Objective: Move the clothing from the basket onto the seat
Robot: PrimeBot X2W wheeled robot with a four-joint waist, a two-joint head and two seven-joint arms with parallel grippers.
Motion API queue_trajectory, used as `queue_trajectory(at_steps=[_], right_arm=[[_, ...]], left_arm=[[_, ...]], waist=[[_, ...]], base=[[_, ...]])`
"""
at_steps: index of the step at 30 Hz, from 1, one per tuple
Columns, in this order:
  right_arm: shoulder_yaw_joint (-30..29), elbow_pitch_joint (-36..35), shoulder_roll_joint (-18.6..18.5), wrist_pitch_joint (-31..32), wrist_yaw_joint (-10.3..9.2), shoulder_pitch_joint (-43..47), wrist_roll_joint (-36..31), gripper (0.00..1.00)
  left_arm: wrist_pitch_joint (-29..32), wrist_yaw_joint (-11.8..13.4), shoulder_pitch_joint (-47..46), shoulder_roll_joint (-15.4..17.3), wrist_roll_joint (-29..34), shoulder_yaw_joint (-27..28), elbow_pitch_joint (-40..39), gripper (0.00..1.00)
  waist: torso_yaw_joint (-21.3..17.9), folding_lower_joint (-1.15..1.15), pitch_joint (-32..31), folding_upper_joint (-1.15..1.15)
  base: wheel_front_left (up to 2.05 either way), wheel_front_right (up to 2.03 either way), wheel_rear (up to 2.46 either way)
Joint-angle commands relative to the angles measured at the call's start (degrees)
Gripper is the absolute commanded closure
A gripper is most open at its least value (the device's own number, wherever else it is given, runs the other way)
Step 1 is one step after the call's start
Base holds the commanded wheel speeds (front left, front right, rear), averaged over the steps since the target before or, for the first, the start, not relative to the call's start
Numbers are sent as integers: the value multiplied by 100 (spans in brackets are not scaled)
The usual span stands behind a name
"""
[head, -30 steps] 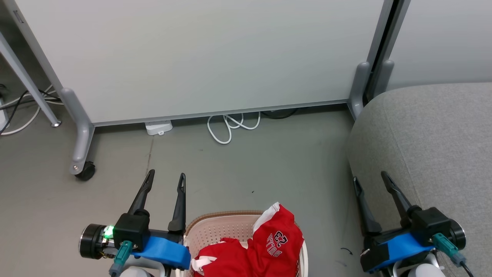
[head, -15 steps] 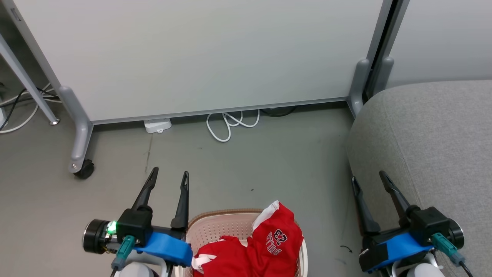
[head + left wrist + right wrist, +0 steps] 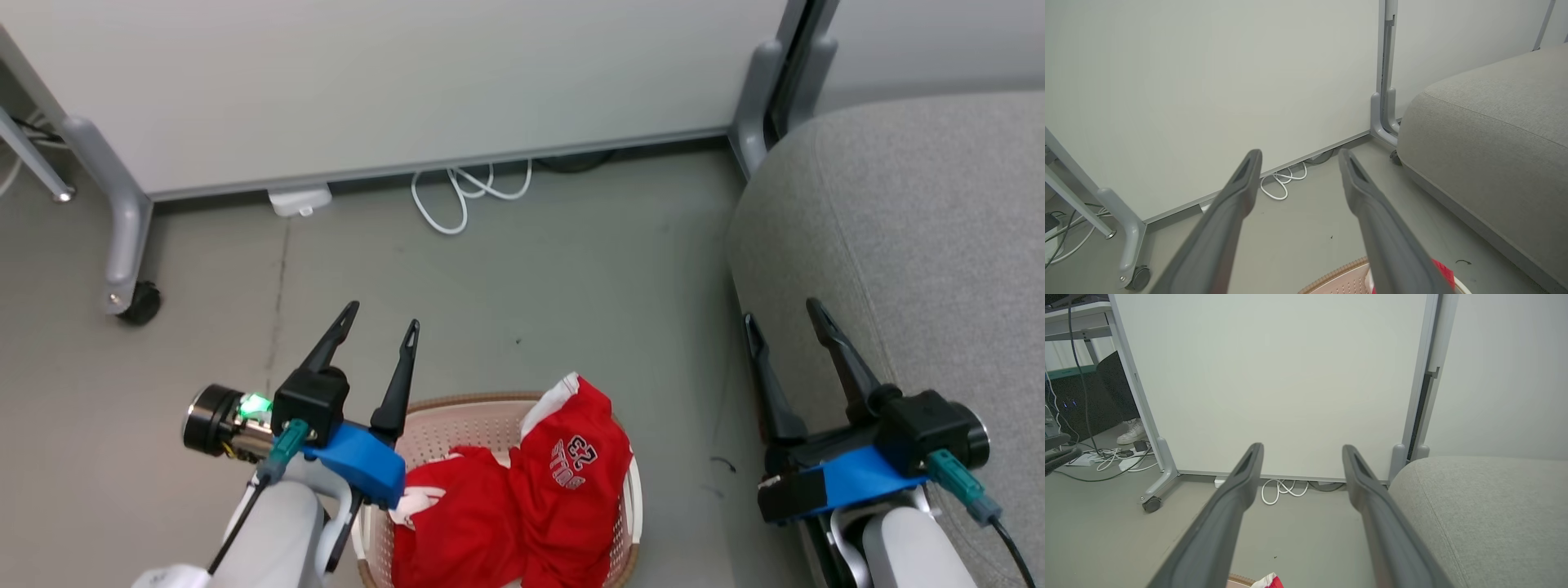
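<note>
The cream perforated basket with its brown rim stands on the floor at the bottom middle of the head view. Red clothing fills it, and one piece printed "BULLS 23" drapes over the right rim. The grey seat rises at the right. My left gripper hangs open above the floor just left of the basket's rim, holding nothing. My right gripper is open and bare at the seat's left edge. In the left wrist view the basket rim and the seat show.
A white partition panel on a grey castor foot closes the far side. A looped white cable and a white plug block lie at its base. In the right wrist view, cables and a person's white shoe sit beyond the panel.
The head camera has tipped down, so the whole picture has shifted and more of the basket shows. My left gripper has crept slightly toward the basket. Both grippers stay open.
</note>
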Motion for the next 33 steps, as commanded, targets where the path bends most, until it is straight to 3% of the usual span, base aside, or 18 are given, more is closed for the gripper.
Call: queue_trajectory(at_steps=[1,5,17,33], right_arm=[[19,-55,-32,-20,3,-131,2,0],[69,-146,-31,-20,3,-349,-16,0],[196,-378,-28,-20,3,-969,-50,0],[217,-710,-28,-20,3,-1554,-191,0]], left_arm=[[-17,-36,-225,76,-30,-72,134,0],[-17,-36,-609,248,-81,-421,556,0],[-17,-36,-1783,709,-486,-2159,1968,0],[200,-37,-2944,721,-902,-4476,3904,0]], waist=[[-113,0,274,0],[-244,0,662,0],[-517,0,1780,0],[-712,0,3065,0]], base=[[0,0,0],[0,0,0],[0,0,0],[0,0,0]])
